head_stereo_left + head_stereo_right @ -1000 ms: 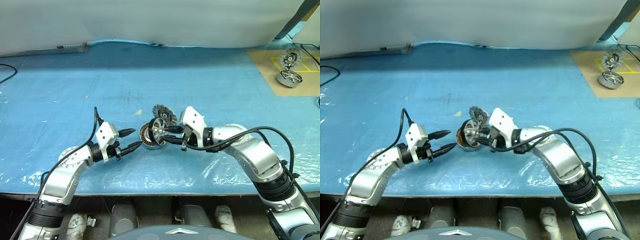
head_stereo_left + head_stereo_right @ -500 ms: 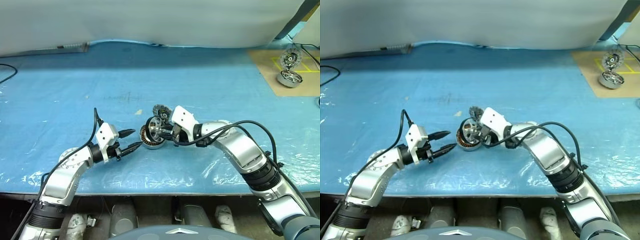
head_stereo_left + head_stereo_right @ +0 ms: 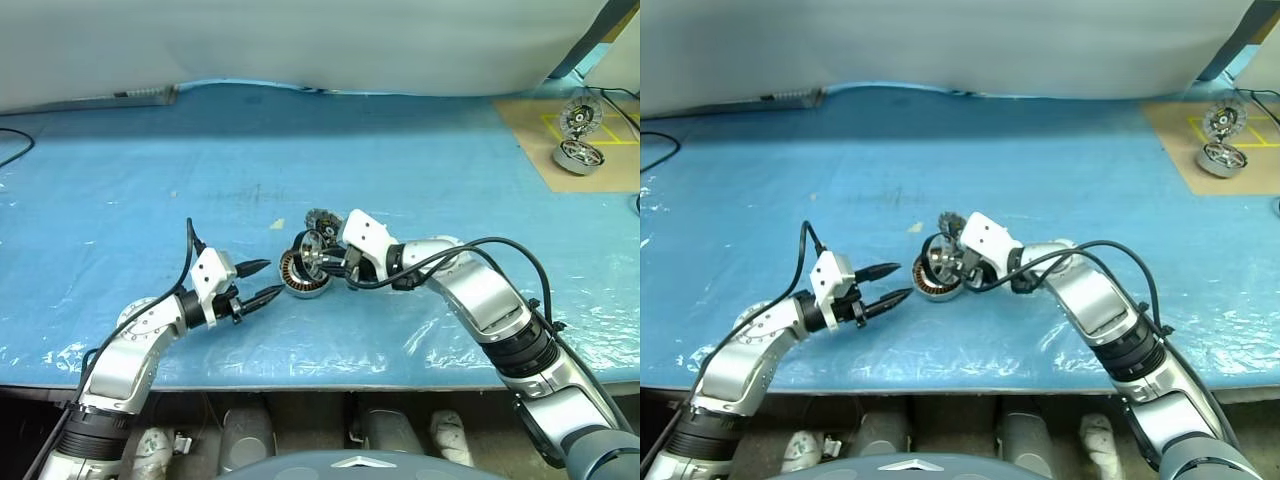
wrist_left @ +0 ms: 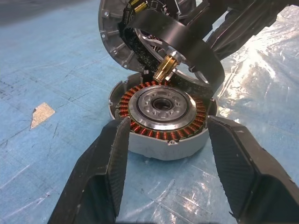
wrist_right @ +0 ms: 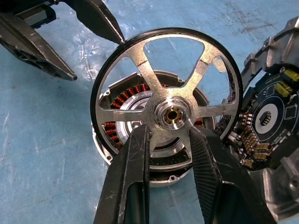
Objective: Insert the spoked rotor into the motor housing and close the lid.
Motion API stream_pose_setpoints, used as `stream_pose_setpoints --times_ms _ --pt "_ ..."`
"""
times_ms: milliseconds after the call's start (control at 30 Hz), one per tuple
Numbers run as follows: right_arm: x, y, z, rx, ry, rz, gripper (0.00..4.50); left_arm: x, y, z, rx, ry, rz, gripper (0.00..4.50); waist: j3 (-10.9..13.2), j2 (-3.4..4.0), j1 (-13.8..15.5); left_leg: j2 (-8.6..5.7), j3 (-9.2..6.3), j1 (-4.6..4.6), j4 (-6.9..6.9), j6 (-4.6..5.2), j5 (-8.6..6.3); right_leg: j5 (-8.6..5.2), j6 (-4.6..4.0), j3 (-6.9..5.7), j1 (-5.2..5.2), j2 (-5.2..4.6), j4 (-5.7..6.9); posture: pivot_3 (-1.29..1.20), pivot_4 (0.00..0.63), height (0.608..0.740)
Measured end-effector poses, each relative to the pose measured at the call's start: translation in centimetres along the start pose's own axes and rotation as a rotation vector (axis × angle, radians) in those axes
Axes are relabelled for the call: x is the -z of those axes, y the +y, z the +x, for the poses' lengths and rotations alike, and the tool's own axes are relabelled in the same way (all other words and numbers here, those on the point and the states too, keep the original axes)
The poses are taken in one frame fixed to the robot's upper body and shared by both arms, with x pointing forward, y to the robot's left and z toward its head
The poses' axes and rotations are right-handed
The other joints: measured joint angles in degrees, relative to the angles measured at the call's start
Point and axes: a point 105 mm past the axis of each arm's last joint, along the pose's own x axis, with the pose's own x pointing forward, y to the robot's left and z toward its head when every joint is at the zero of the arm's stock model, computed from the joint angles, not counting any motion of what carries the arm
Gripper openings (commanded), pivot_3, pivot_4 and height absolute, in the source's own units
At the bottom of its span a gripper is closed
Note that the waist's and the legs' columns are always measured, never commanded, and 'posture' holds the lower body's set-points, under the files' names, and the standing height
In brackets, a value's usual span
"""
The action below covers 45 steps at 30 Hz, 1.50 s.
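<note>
Right tool (image 5: 169,140) clamped on spoked rotor (image 5: 168,93) over motor housing (image 4: 161,116), left tool (image 3: 262,280) apart

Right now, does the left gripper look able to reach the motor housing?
Probably yes. The left gripper is open and points at the motor housing, with only bare blue table cover between them. But the right gripper holds the spoked rotor tilted just over the housing, so the top is blocked.
</note>
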Motion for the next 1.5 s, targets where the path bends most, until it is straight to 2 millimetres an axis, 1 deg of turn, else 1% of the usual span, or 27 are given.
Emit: stream_pose_setpoints --times_ms 233,400,867,1000,1033,1100,1267,1500 --pt "-0.4 0.3 -0.5 -0.001 0.004 -0.032 1.01 0.6 0.0 -0.1 -0.004 0.004 -0.006 2.74 0.0 0.00 0.0 0.00 0.00 0.01 0.00 0.00 0.00 0.00 0.00 0.00 0.00 0.00 0.00 0.00 0.150 0.740" --pt "-0.3 0.1 -0.8 0.015 0.023 -0.041 1.01 0.7 -0.1 0.0 -0.001 0.000 -0.006 2.74 0.0 0.00 0.0 0.00 0.00 0.00 0.01 0.00 0.00 0.00 0.00 0.00 0.00 0.00 0.01 0.00 0.150 0.740" --pt "0.1 0.1 -0.4 0.034 0.055 -0.074 1.01 0.9 -0.1 0.0 0.001 0.002 -0.004 2.74 0.0 0.00 0.0 0.00 0.00 0.01 0.03 0.00 0.00 0.00 0.00 0.01 0.00 0.00 0.04 0.00 0.150 0.740" --pt "0.1 0.1 -0.4 0.035 0.053 -0.076 1.01 1.3 0.0 -0.1 0.000 0.006 -0.011 2.74 0.0 0.00 0.0 0.00 0.00 0.03 0.04 0.00 0.00 0.00 0.00 0.02 0.00 0.00 0.08 0.00 0.150 0.740" --pt "0.2 0.1 -0.4 0.036 0.053 -0.076 1.61 1.4 0.0 -0.1 0.001 0.008 -0.013 2.74 0.0 0.00 0.0 0.00 0.00 0.03 0.05 0.00 0.00 0.00 0.00 0.03 0.00 0.00 0.08 0.00 0.150 0.740" --pt "0.4 0.0 -0.3 0.038 0.060 -0.069 2.11 1.4 0.0 -0.1 0.003 0.005 -0.008 2.74 0.0 0.00 0.0 0.00 0.00 0.02 0.08 0.00 0.00 0.00 0.00 0.02 0.00 -0.01 0.10 0.00 0.150 0.740" --pt "0.7 -0.1 -0.2 0.045 0.069 -0.058 3.81 1.4 0.0 -0.2 0.005 0.001 -0.003 2.74 0.0 0.00 0.0 0.00 0.00 0.03 0.08 0.00 0.00 0.00 0.00 0.03 0.00 0.00 0.11 0.00 0.150 0.740" --pt "0.5 0.0 -0.2 0.033 0.056 -0.052 3.81 1.5 0.0 -0.2 0.004 0.001 -0.003 2.74 0.0 0.00 0.0 0.00 0.00 0.02 0.08 0.00 0.00 0.00 0.00 0.03 0.00 0.00 0.12 0.00 0.150 0.740"
